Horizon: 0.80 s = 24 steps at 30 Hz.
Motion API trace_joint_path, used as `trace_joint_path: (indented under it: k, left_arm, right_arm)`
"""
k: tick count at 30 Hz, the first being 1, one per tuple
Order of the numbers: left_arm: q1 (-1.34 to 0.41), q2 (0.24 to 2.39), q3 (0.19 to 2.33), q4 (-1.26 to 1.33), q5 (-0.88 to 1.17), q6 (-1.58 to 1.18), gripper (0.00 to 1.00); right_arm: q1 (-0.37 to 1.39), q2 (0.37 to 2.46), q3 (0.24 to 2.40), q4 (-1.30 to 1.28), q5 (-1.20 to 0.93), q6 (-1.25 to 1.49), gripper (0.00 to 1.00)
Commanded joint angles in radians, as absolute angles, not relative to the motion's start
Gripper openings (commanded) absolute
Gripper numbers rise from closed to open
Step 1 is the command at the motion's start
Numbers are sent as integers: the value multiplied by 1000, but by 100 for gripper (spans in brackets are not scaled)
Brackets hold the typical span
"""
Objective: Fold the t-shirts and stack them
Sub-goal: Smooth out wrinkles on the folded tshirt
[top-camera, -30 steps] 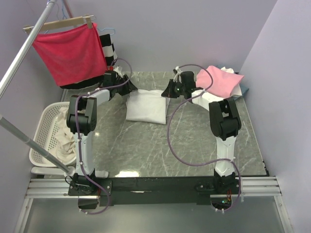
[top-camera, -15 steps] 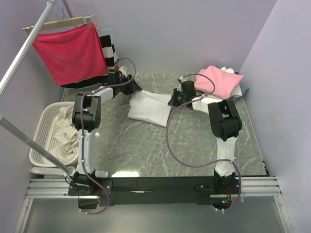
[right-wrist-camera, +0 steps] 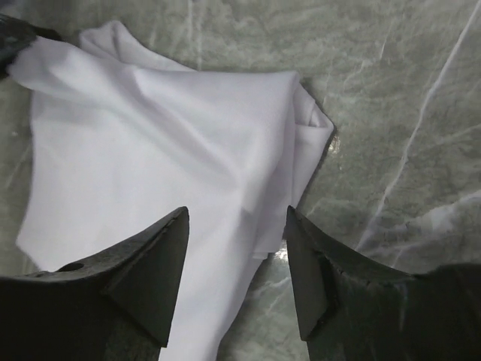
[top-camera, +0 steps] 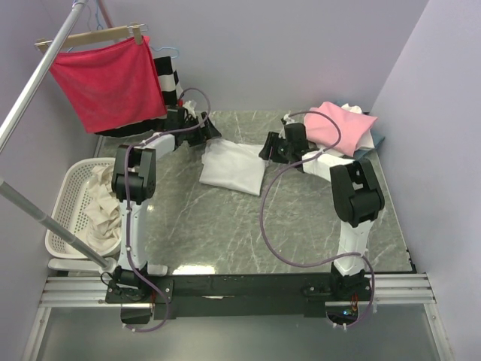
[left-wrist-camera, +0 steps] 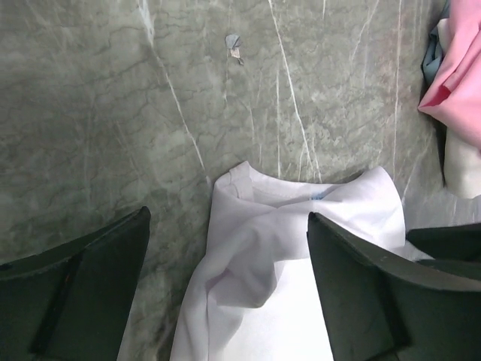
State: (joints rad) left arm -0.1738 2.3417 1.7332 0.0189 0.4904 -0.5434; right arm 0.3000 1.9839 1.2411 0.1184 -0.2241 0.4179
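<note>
The part-folded white cloth t-shirt (top-camera: 234, 167) lies loose at the far middle of the grey marbled table (top-camera: 225, 226), with the left gripper (left-wrist-camera: 225, 226) wide and the right gripper (right-wrist-camera: 237, 218) parted over it (neither holding cloth), probably so it settles flat.

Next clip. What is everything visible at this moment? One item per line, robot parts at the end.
white t-shirt: one, white, lying rumpled on the table, toward the far side
shirt pile: one, pink on top with white and blue showing beneath, far right corner
red cloth: one, red, clipped to a wooden hanger, far left
striped garment: one, black and white, behind the red cloth
basket: one, white, left of the table, holding pale cloth
rack pole: one, metal, slanting across the far left
table: one, grey-green marble
left arm: left fingers open over the white t-shirt's collar
right arm: right fingers open over the same shirt
</note>
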Motion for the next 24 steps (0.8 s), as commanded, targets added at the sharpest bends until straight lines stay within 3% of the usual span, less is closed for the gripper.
trace_joint_path:
  k: [1, 12, 24]
  left_arm:
    - [-172, 2241, 1701, 15, 476, -509, 91]
    - [-192, 2079, 1376, 107, 465, -499, 92]
    - [-261, 2125, 1376, 140, 457, -520, 89]
  right_arm:
    - [290, 1872, 1241, 130, -193, 377, 62]
    - [291, 1884, 1206, 87, -294, 414, 64]
    - [290, 2048, 1267, 45, -420, 460, 66]
